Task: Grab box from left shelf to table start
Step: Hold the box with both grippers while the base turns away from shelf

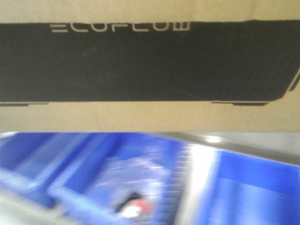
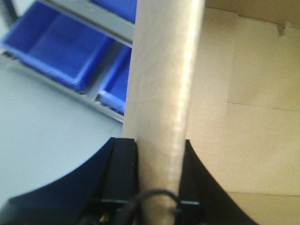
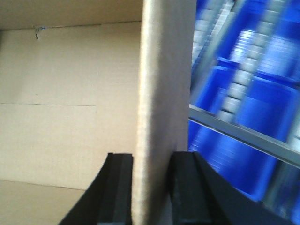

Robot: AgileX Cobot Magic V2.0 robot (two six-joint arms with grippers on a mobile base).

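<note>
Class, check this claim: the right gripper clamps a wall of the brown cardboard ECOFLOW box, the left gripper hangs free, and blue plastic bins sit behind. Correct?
One error. The left gripper is not free: the left wrist view shows its black fingers either side of a wall of the brown cardboard box, like the right gripper. The blue plastic bins are behind.

This looks like a warehouse or stockroom. Blue plastic bins (image 2: 56,47) sit in rows on a metal rack (image 2: 93,21), and tracks of grey rollers (image 3: 243,75) run along its levels. Right up near, a brown cardboard carton (image 1: 140,117) printed ECOFLOW fills the front view: shipping stock, storage shelving.
</note>
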